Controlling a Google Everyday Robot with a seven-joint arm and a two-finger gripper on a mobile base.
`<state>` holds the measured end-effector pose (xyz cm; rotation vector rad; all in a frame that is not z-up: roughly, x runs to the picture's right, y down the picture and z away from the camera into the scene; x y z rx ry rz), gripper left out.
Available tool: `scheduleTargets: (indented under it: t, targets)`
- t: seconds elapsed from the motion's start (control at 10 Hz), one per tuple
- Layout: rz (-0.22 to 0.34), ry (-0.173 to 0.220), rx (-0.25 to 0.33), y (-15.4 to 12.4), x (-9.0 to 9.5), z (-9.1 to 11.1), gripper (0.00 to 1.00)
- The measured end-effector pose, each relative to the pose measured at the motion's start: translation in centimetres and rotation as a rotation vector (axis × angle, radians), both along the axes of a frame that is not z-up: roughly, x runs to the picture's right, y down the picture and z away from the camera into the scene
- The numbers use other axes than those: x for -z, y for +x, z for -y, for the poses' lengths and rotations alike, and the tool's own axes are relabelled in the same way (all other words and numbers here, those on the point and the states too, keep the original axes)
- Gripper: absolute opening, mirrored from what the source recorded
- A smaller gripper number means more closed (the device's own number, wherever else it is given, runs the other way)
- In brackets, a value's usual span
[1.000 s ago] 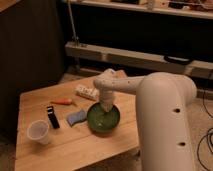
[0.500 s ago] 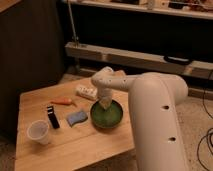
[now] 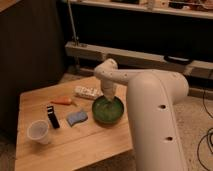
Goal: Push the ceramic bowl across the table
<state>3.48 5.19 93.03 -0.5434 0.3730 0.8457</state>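
Gripper (image 3: pixel 108 101) down inside 1 ceramic bowl (image 3: pixel 108 110) on table (image 3: pixel 80 145), tips hidden, spread or pinched unclear; off its side: 1 plastic cup (image 3: pixel 39 132), 1 blue sponge (image 3: pixel 76 117).

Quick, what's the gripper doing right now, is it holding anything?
Gripper: down at the ceramic bowl on the table; whether it is holding anything cannot be told.

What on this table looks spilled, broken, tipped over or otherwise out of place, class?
Nothing stands out. The green bowl sits level on the wooden table, with the claw reaching down into it. The plastic cup stands upright, and nothing looks spilled or broken.
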Motion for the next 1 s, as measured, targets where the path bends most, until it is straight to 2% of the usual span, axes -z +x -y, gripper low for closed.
scheduleTargets:
  t: [0.2,0.4,0.8,0.9,1.0]
  targets:
    - [-0.010,-0.004,-0.019,0.7,-0.8,-0.1,0.00]
    - [-0.034,-0.004,-0.011,1.4,-1.4,0.2,0.00]
    - [-0.100,0.011,0.005,3.4,-0.7,2.1,0.00]
    - [-0.073,0.011,0.004,3.6,-0.6,2.1,0.02]
    - [0.005,0.009,0.000,4.0,-0.4,1.8,0.04]
